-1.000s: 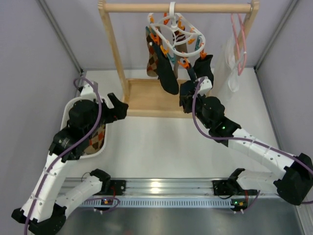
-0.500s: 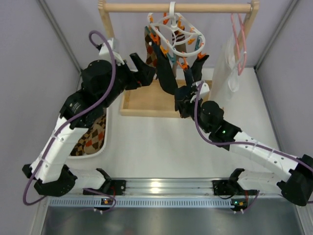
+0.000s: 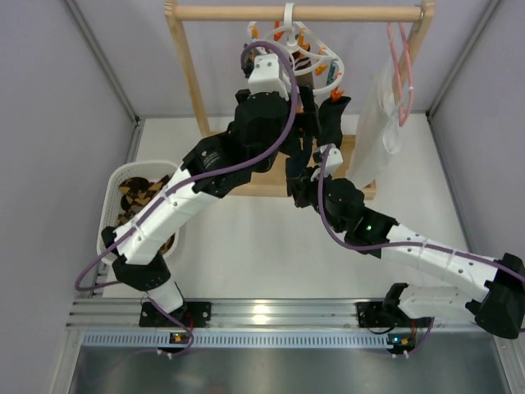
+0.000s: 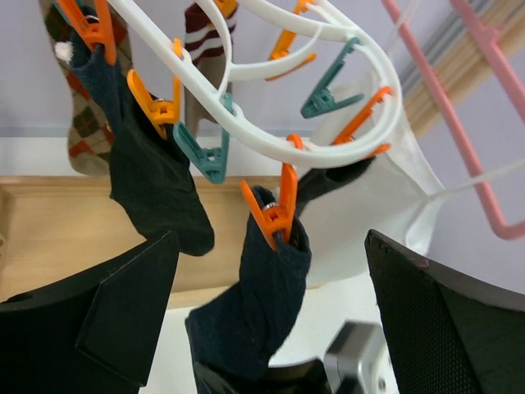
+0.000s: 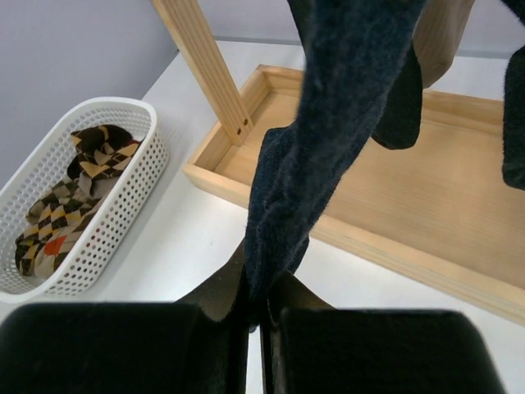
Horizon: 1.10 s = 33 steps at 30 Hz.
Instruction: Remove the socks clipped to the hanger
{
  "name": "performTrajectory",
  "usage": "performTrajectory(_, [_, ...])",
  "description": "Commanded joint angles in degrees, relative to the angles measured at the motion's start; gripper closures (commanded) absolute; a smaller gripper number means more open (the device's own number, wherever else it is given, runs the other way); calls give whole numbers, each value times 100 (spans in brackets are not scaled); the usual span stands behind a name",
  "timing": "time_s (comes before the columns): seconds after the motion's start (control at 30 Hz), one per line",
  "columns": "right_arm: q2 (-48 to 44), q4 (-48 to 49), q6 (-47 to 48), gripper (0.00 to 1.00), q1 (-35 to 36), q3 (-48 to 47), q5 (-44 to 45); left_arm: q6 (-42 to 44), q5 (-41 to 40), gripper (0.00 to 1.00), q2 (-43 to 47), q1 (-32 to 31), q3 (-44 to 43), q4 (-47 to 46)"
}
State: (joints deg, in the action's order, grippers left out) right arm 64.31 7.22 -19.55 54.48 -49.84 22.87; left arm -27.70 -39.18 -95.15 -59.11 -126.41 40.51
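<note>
Nearest, right gripper (image 5: 261,310) clamping closed on a dark navy fabric sock (image 5: 328,139), left gripper (image 4: 267,316) gaping wide and empty either side of it, sock hanging by an orange clothespin (image 4: 275,209) from the white plastic oval ring hanger (image 4: 336,154).

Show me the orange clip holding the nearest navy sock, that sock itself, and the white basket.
Orange clip (image 4: 275,215): left wrist view, on its body above the cuff.
Navy sock (image 4: 264,295): left wrist view, on its middle below the clip.
Basket (image 5: 123,215): right wrist view, on its mesh side wall.
</note>
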Motion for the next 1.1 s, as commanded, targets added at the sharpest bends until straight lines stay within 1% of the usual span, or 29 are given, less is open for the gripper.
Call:
performTrajectory(0.0, [-7, 192, -102, 100, 221, -87, 270, 441, -881, 2, -380, -21, -498, -158])
performTrajectory(0.1, [28, 183, -102, 100, 274, -87, 305, 652, -1083, 3, -609, -30, -771, -166])
performTrajectory(0.23, [81, 192, -110, 100, 309, -52, 349, 837, -1258, 14, -951, -30, -1043, -158])
performTrajectory(0.3, [116, 236, -137, 100, 344, 1, 358, 907, -1338, 23, -1022, -30, -1096, -158])
performTrajectory(0.43, [160, 280, -154, 100, 397, 36, 367, 942, -1435, 37, -1093, -30, -1088, -166])
performTrajectory(0.47, [178, 288, -146, 100, 423, 45, 376, 951, -1461, 45, -1093, -30, -1096, -166])
performTrajectory(0.6, [169, 297, -146, 100, 476, 89, 428, 1065, -1479, 65, -1128, -39, -1166, -184])
performTrajectory(0.67, [126, 341, -145, 100, 493, 150, 446, 1092, -1479, 70, -1146, -39, -1211, -184])
performTrajectory(0.7, [108, 350, -154, 100, 494, 168, 455, 1109, -1435, 74, -1146, -30, -1219, -201])
performTrajectory(0.77, [38, 359, -154, 100, 502, 264, 472, 1109, -1391, 77, -1154, -22, -1211, -201])
performTrajectory(0.8, [-6, 359, -172, 100, 511, 308, 481, 1109, -1356, 85, -1163, -21, -1211, -210])
performTrajectory(0.83, [-102, 376, -189, 100, 511, 422, 499, 1109, -1347, 87, -1172, -21, -1211, -219])
performTrajectory(0.9, [-226, 403, -242, 100, 511, 572, 525, 1101, -1312, 87, -1190, -13, -1202, -211])
performTrajectory(0.93, [-366, 385, -242, 100, 511, 729, 516, 1092, -1233, 72, -1146, -13, -1141, -219])
performTrajectory(1.0, [-533, 324, -286, 100, 511, 888, 481, 978, -1128, 64, -1058, -13, -974, -210])
performTrajectory(1.03, [-725, 254, -277, 100, 511, 1054, 412, 934, -1023, 54, -893, -21, -886, -219])
performTrajectory(1.07, [-832, 192, -251, 100, 511, 1143, 367, 899, -961, 47, -813, -13, -755, -219])
